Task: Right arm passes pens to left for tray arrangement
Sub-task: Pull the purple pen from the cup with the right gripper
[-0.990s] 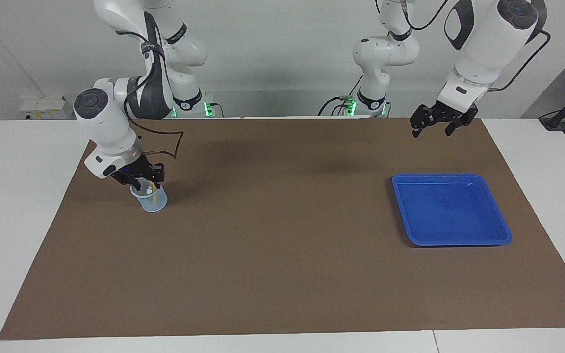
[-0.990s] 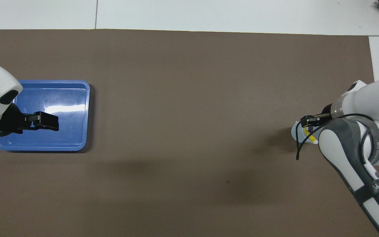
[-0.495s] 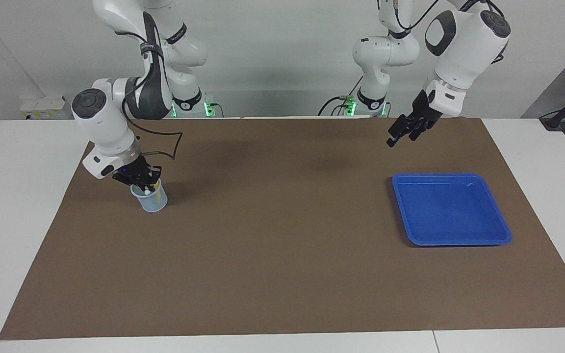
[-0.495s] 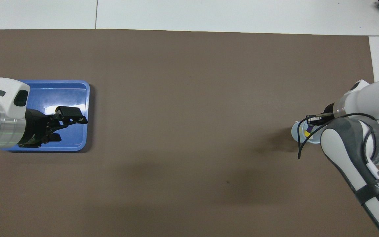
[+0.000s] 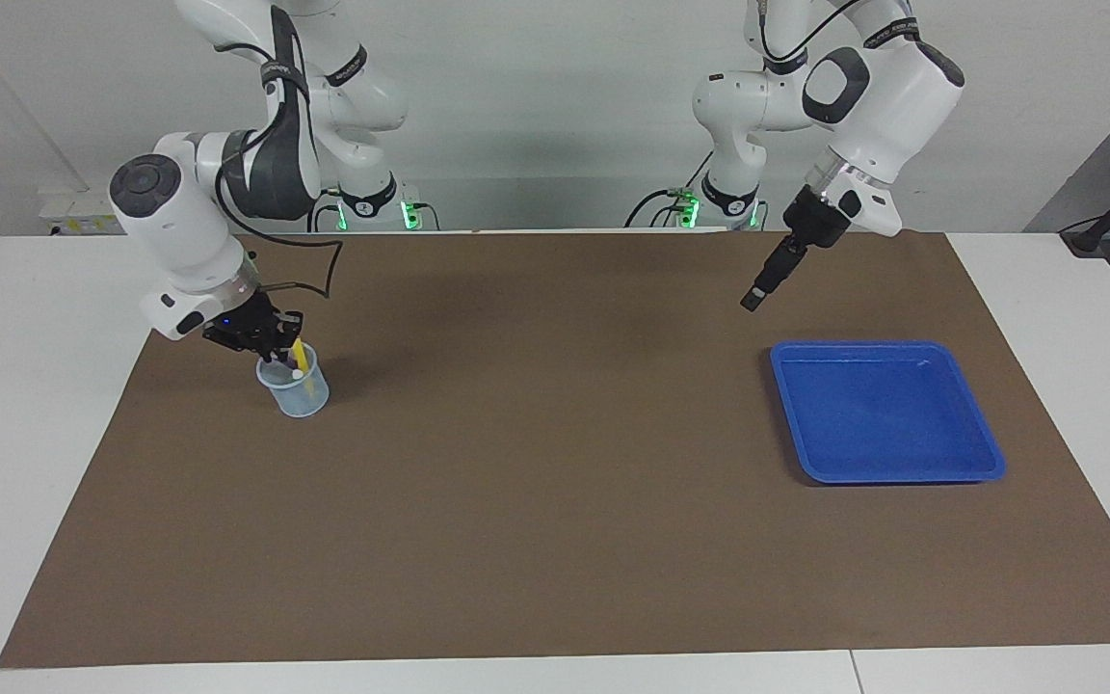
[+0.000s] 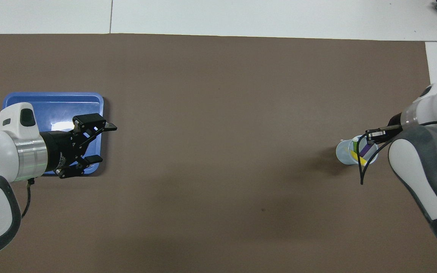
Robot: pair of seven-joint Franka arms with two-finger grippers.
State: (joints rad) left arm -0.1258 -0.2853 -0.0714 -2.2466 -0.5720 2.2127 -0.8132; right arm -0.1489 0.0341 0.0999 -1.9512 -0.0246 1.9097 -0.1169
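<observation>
The pens stand in a small translucent cup (image 5: 295,390) at the right arm's end of the mat. A yellow pen (image 5: 297,353) sticks up above the rim. From overhead the cup (image 6: 344,151) shows a purple pen (image 6: 364,149), the yellow pen (image 6: 357,157) and a green pen (image 6: 355,143). My right gripper (image 5: 280,349) is just above the cup, shut at the pens' upper ends. The purple pen runs up to the right gripper (image 6: 373,134); which pen is gripped I cannot tell. My left gripper (image 6: 104,144) hangs open in the air by the blue tray (image 5: 887,410). The tray holds nothing.
A brown mat (image 5: 536,463) covers most of the white table. The tray (image 6: 51,102) lies at the left arm's end of it. A black cable (image 6: 360,170) loops from the right wrist down beside the cup.
My right gripper has shut at the pens' tops and risen slightly over the cup. The left arm has swung from over the tray toward the mat's middle, turning its open gripper.
</observation>
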